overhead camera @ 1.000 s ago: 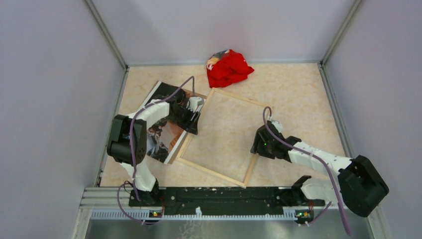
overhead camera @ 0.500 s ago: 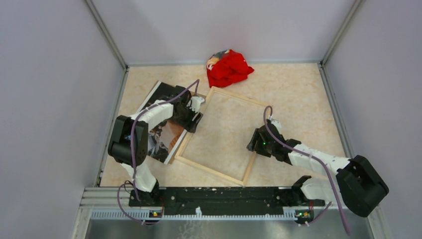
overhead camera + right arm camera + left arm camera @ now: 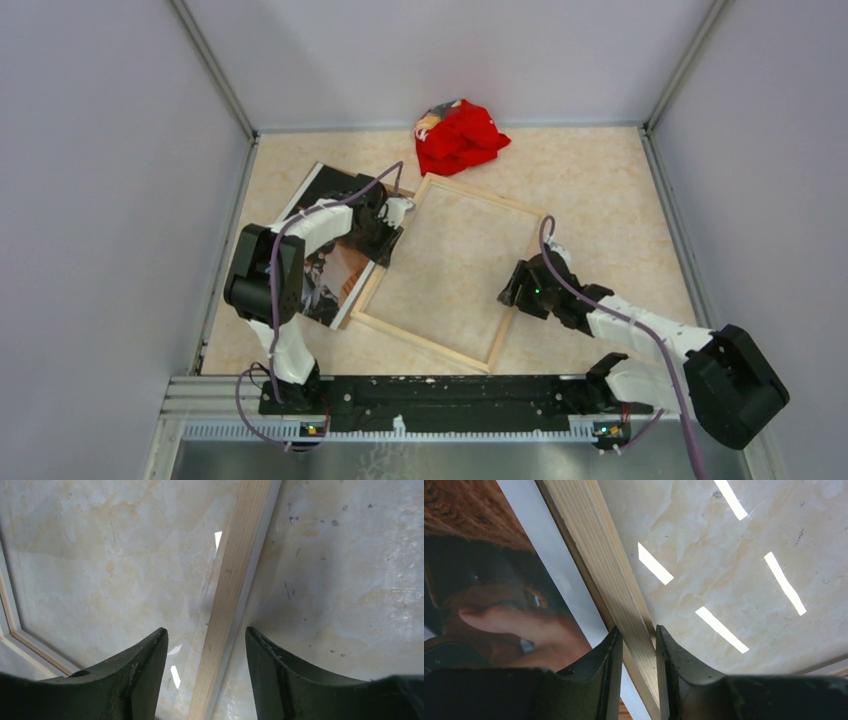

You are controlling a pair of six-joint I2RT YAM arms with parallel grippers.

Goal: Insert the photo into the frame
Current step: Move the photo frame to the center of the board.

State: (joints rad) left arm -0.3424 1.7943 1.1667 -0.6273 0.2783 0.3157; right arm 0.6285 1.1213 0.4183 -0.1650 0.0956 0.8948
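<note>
A crumpled red cloth lies at twelve o'clock on the marbled beige table, close to the pale grey back wall, with a small lighter patch at its ten o'clock corner. A black rail runs along the table's six o'clock edge.

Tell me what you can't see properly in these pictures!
- The photo: in the top view the left arm covers its middle; the left wrist view crops it.
- The frame: each wrist view shows only a piece.
- The red cloth: crumpled, top view only; what it is can't be told.
- The right gripper: in the top view its fingers show only small.
</note>
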